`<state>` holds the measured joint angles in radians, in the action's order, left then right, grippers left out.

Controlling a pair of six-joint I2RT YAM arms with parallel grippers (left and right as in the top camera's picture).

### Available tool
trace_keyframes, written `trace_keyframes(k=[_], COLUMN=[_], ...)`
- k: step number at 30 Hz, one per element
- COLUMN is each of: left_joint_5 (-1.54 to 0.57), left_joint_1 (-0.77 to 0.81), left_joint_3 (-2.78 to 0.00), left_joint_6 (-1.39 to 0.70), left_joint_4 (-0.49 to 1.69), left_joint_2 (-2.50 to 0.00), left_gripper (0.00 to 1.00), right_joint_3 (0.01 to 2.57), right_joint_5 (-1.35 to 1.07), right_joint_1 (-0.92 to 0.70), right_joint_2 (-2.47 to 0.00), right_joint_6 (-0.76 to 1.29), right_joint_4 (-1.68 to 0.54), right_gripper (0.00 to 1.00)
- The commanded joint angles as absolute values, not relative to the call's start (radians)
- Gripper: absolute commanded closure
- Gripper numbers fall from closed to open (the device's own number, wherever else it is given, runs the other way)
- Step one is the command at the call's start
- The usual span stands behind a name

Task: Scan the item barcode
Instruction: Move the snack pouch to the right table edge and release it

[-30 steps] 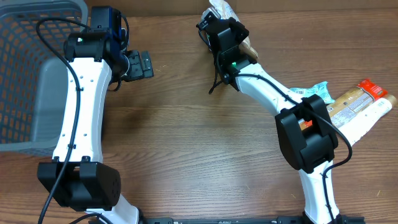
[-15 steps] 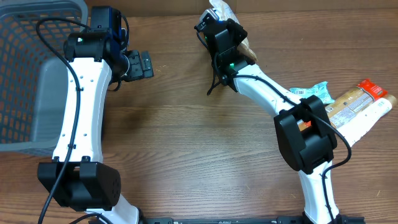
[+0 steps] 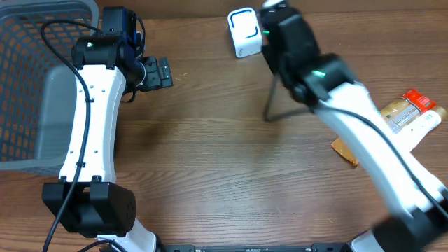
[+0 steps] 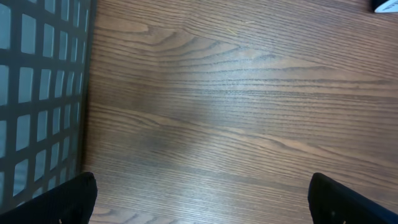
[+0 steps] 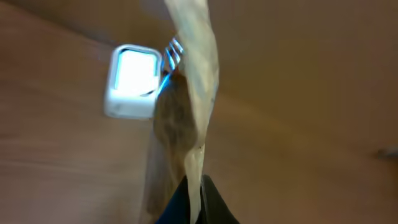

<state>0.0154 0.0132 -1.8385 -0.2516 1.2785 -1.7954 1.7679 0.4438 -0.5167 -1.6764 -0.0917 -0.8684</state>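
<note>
So the right end effector (image 5: 194, 200) is pinching a tan packet (image 5: 189, 93), its long axis pointing straight away, far end beside the white scanner (image 5: 132, 81). The left end effector (image 4: 202, 202) is spread wide over the table (image 4: 249, 93).

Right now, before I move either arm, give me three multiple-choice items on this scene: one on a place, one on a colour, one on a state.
1. Where does the scanner sit on the table?
A. On the far side, near the middle
B. Inside the basket
C. Beside the left arm's base

2. What colour is the basket?
A. Red
B. Grey
C. Yellow

3. How is the right gripper?
A. Wide open and empty
B. Shut on the packet
C. Resting in the basket

Answers:
1 A, the overhead view shows it at the far side, away from both arm bases.
2 B, its mesh and wall are grey.
3 B, the right wrist view shows the fingertips pinching the packet's edge.
</note>
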Motion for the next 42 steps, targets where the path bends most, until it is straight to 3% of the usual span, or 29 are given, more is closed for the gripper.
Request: trace_keyframes(k=[1, 4, 8, 15, 22, 25, 26, 27, 28, 29, 30, 32, 42], left_joint_5=[0.01, 0.01, 0.01, 0.01, 0.01, 0.01, 0.01, 0.01, 0.01, 0.01, 0.01, 0.01, 0.01], left_joint_1=[0.014, 0.014, 0.014, 0.014, 0.014, 0.014, 0.014, 0.014, 0.014, 0.014, 0.014, 0.014, 0.014], left_joint_3=[-1.833, -1.833, -1.833, -1.833, -1.833, -1.833, -1.833, -1.833, -1.833, -1.833, -1.833, -1.833, -1.833], left_joint_6=[-0.232, -0.232, -0.232, -0.232, -0.232, -0.232, -0.232, -0.232, -0.232, -0.232, -0.232, -0.232, -0.232], left_joint_4=[1.278, 1.278, 1.278, 1.278, 1.278, 1.278, 1.278, 1.278, 1.278, 1.278, 1.278, 1.278, 1.278], left_joint_2=[-1.799, -1.799, -1.799, -1.799, -1.799, -1.799, -1.799, -1.799, -1.799, -1.799, -1.799, -1.799, -1.799], left_gripper=[0.0, 0.0, 0.0, 0.0, 0.0, 0.0, 0.0, 0.0, 0.0, 0.0, 0.0, 0.0, 0.0], right_joint_3=[1.781, 1.781, 1.741, 1.517, 1.279, 1.262, 1.263, 1.265, 1.269, 1.28, 1.298, 1.356, 1.877], right_joint_5=[0.199, 0.061, -0.019, -0.171, -0.197, -0.196, -0.196, -0.196, -0.197, -0.212, -0.229, -0.257, -0.226], right_joint_1=[-0.442, -0.313, -0.152, 0.078, 0.194, 0.238, 0.249, 0.26, 0.27, 0.28, 0.287, 0.297, 0.249], right_joint_2=[-1.596, -1.57, -1.574, -1.581, -1.581, -1.581, -1.58, -1.578, -1.578, -1.578, -1.578, -1.578, -1.549], right_joint_6=[0.21, 0.275, 0.335, 0.345, 0.345, 0.345, 0.344, 0.344, 0.345, 0.345, 0.345, 0.344, 0.231], right_joint_4=[-1.0, -1.178, -1.251, -1.052, -0.823, -0.822, -0.825, -0.83, -0.835, -0.85, -0.873, -0.943, -1.408], right_gripper=[0.96, 0.96, 0.96, 0.96, 0.96, 0.96, 0.93, 0.79, 0.5, 0.27, 0.2, 0.14, 0.01])
